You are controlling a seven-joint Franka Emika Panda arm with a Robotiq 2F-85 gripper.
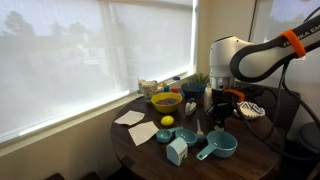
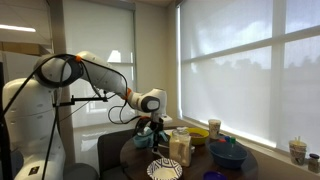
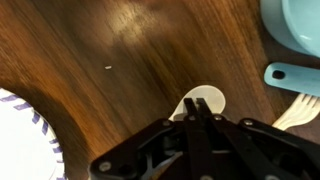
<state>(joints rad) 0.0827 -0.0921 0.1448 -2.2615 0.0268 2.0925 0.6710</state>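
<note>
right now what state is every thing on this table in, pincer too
pincer, shut, fingertips together right over the small white round thing; contact unclear
small white round thing, lying flat on the table
big teal measuring cup, upright, mouth up
yellow bowl, upright, contents unclear
lemon, whole, lying on the table
white napkins, lying flat
window blinds, pulled down

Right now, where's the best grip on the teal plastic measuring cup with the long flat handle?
The handle, from straight above. The teal plastic measuring cup sits upright on the wooden table. Its bowl looks wide and round, while the handle juts out flat and narrow, so jaws can probably close across its width. The gripper is shut; open it first.
</note>
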